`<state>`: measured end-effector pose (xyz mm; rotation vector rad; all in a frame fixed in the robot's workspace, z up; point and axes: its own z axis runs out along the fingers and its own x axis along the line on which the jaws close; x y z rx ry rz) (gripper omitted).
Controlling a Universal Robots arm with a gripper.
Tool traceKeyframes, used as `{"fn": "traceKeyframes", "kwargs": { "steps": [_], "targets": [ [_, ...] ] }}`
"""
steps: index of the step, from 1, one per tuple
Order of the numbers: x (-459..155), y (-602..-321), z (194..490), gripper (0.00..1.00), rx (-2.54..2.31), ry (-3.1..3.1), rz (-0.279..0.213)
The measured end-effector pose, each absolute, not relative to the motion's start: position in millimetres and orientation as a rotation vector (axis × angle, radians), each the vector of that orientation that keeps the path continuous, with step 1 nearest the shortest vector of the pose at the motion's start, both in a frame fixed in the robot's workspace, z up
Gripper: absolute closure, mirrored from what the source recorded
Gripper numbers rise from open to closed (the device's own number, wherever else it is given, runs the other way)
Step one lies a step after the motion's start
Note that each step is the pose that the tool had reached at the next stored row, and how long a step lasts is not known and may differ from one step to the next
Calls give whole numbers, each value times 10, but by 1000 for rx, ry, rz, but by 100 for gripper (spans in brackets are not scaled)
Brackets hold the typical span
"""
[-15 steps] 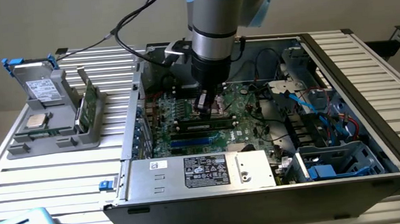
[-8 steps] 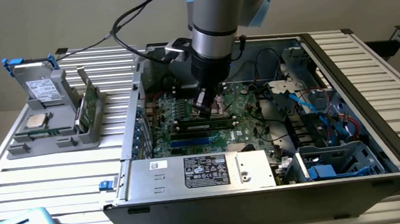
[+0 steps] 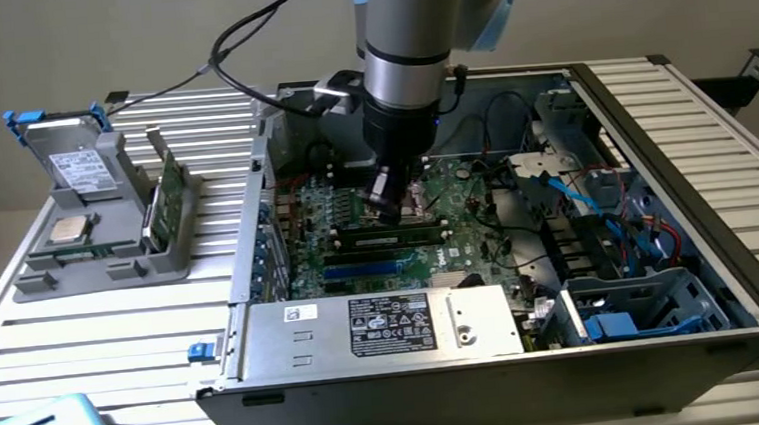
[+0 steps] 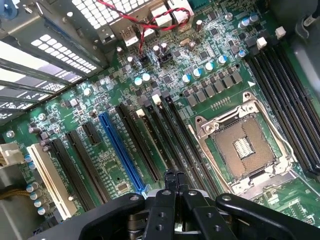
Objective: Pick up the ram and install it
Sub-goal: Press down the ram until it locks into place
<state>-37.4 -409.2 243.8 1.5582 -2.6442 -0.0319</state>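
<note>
My gripper [image 3: 386,204] hangs inside the open computer case [image 3: 695,130], low over the green motherboard [image 3: 469,251]. In the wrist view its fingertips [image 4: 173,176] are pressed together with nothing between them, over the long black slots [image 4: 150,135] beside the empty processor socket [image 4: 245,147]. A ram [image 3: 166,199], a thin green board, stands on edge in the grey holder [image 3: 103,267] outside the case at the exterior view's left, far from the gripper. Just in front of the gripper a long dark stick with a pale label [image 3: 388,239] lies along a motherboard slot.
The holder also carries a grey drive with a white label [image 3: 76,169] and a square silver chip [image 3: 69,231]. A silver power supply [image 3: 375,328] fills the case's near side. Cables [image 3: 594,208] and a blue drive cage [image 3: 628,320] crowd the exterior view's right.
</note>
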Motion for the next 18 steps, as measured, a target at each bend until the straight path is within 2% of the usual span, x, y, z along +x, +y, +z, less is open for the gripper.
{"fn": "traceKeyframes", "kwargs": {
  "steps": [6, 18],
  "targets": [
    [-375, -4093, 2440, 89, 1474, -2684, -14],
    [-374, -4092, 2439, 89, 1260, -2795, -20]
  ]
}}
